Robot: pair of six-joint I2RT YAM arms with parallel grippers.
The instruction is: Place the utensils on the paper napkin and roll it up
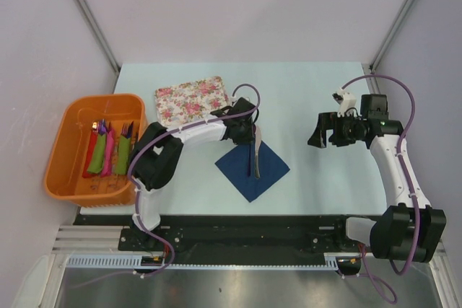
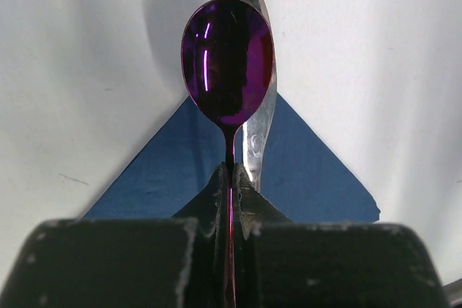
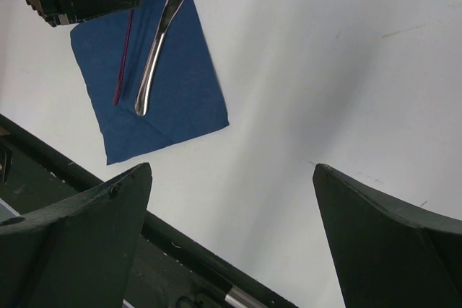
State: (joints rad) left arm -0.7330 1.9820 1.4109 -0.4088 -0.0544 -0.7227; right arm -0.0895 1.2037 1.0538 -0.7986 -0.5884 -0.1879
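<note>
The left fingers [image 2: 203, 210] are pinched tight on the thin handle of a purple spoon [image 2: 228, 63], whose bowl is pointed away from them. A silver piece [image 2: 261, 124] is seen just beside it, but it is not clamped. The spoon is hung over the dark blue napkin [image 2: 317, 171], which is spread flat as a diamond on the pale surface [image 1: 317, 91]. The right fingers [image 3: 83, 239] are spread wide and empty, well apart to the side. The laying-down step is judged to be in hand. The spoon should be lowered until flat on the napkin and released only once rested, so that the sheet is not dragged or creased.
</note>
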